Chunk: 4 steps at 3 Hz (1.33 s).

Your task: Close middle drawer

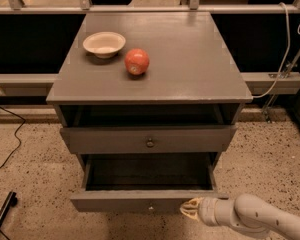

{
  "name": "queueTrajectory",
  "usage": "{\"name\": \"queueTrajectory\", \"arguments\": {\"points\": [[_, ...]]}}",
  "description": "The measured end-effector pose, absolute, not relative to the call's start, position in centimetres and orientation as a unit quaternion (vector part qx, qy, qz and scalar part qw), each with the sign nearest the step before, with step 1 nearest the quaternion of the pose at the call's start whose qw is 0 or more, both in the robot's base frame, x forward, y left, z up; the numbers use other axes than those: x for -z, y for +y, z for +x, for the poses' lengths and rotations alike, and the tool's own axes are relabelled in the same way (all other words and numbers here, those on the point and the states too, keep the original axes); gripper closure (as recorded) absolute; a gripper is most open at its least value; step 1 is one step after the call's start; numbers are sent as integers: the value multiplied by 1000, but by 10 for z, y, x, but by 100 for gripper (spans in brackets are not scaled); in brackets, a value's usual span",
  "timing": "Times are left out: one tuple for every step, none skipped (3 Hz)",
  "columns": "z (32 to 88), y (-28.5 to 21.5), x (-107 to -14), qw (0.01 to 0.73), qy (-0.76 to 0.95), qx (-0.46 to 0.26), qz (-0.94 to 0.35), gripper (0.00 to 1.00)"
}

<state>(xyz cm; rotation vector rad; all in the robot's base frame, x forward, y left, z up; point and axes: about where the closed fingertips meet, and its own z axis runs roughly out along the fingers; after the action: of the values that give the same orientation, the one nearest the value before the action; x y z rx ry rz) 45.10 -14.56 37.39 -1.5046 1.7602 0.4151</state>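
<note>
The middle drawer [140, 201] is pulled out from the grey cabinet, and its deep empty box shows from above. Its low front panel carries a tiny pale centre knob [150, 208]. My gripper [190, 210] comes in from the lower right on a white arm [260, 218]. Its cream tip is against the right part of that front panel. Above, the taller drawer with the dark round knob [150, 143] stands slightly out.
On the cabinet top [190, 59] sit a cream bowl [104, 43] and a red apple [137, 61]. A speckled floor surrounds the cabinet. A white cable [285, 59] hangs at the right, and a dark rod [2, 216] lies at the lower left.
</note>
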Motion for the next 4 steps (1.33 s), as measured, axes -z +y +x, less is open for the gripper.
{"name": "queueTrajectory", "arguments": {"points": [[479, -138, -381, 395, 691, -150, -586, 100], [503, -129, -385, 403, 687, -140, -588, 100], [536, -123, -389, 407, 689, -129, -585, 100], [564, -121, -391, 415, 692, -123, -578, 100]]}}
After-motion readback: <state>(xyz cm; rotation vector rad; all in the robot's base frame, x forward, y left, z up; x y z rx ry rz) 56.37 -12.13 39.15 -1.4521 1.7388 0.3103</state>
